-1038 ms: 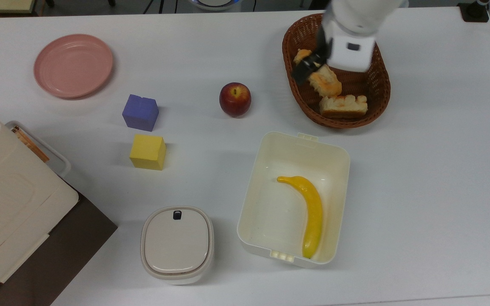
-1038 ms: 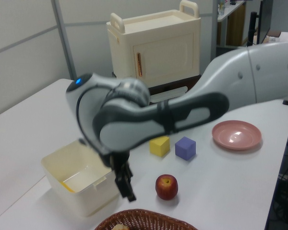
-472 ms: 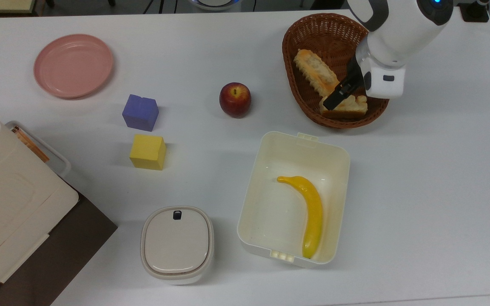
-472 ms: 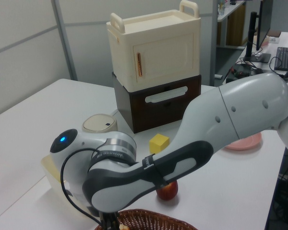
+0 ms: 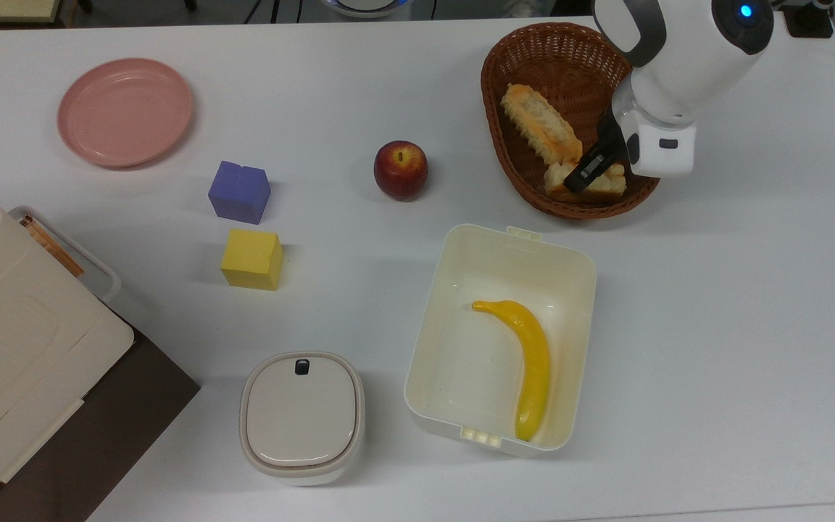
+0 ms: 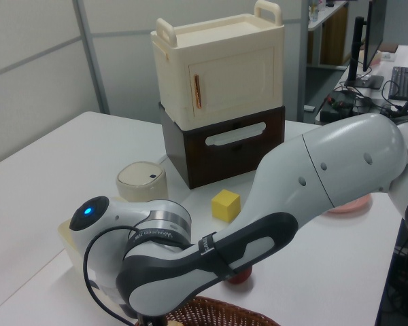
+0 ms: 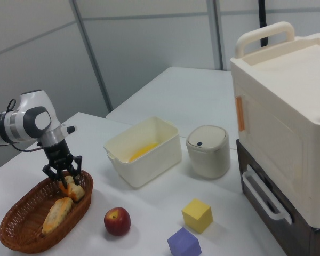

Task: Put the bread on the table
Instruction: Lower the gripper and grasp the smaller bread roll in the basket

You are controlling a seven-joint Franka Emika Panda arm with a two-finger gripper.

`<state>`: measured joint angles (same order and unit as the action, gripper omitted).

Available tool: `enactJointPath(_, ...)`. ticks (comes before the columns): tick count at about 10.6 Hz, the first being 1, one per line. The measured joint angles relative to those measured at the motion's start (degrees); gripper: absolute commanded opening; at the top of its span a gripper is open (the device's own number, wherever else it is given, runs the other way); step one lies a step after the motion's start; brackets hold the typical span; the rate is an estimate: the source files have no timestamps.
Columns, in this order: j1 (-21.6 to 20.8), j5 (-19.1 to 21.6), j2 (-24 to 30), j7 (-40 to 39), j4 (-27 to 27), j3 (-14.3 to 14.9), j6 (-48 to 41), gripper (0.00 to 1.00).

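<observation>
The white arm reaches in from the top view's upper right, its wrist bent so the hand [image 5: 591,168] points downward. In the right view the hand [image 7: 63,180] hangs nearly vertical below the rounded grey-and-white wrist, its two black fingers [image 7: 48,172] spread apart. In the left view the arm's thick forearm sweeps across the foreground, a blue light glowing on its joint.

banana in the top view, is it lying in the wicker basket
No: in the top view the banana lies inside the cream open box, while the wicker basket holds the two bread pieces.
</observation>
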<state>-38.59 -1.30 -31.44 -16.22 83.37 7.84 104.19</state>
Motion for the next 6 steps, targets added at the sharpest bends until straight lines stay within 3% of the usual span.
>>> enactJointPath(4,0.0,-0.1,1.4,0.0,-0.6,0.0,-4.3,0.00)
enactJointPath(6,0.2,-0.1,5.6,0.0,-1.4,0.1,-11.5,0.00)
